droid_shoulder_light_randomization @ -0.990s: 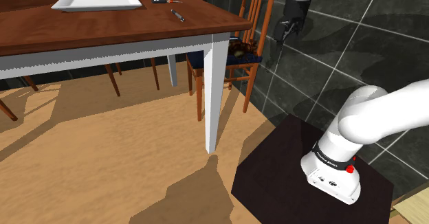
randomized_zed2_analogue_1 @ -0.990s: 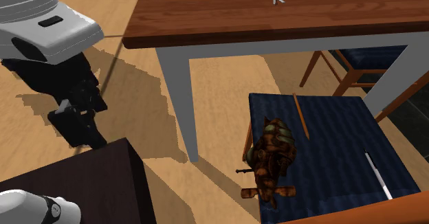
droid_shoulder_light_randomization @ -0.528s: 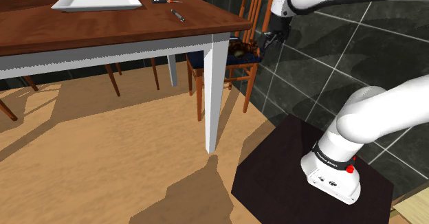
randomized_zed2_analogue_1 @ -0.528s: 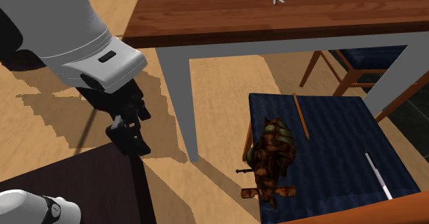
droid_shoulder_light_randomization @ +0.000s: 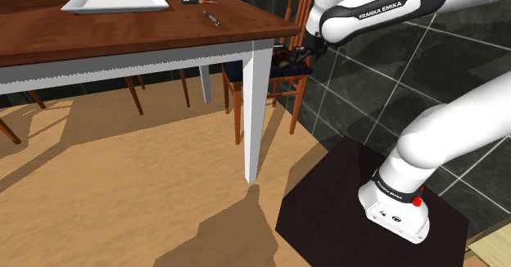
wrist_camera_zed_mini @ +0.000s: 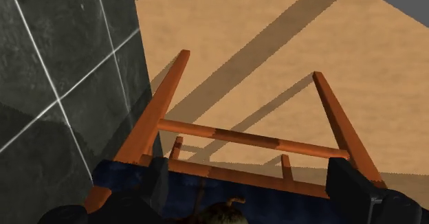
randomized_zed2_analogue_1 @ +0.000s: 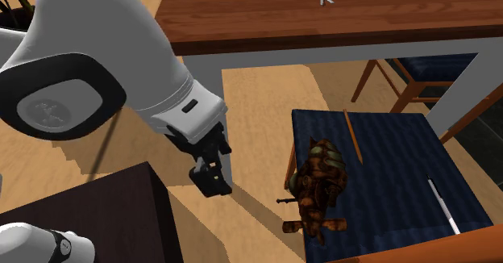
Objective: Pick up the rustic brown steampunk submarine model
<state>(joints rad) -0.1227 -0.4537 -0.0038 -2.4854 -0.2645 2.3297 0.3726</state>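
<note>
Robot gripper [randomized_zed2_analogue_1: 211, 177] poised beside a chair, with the submarine model [randomized_zed2_analogue_1: 318, 181] not yet grasped.

The brown, rust-mottled submarine model lies on the blue seat [randomized_zed2_analogue_1: 387, 156] of a wooden chair beside the dining table [randomized_zed2_analogue_1: 322, 27]. In the second exterior view the black gripper appears next to the seat's edge, apart from the model. In the wrist view its fingers [wrist_camera_zed_mini: 155, 181] stand wide apart and empty, with the model's top peeking between them, untouched. The approach looks nearly done; descending, closing and lifting remain.
</note>
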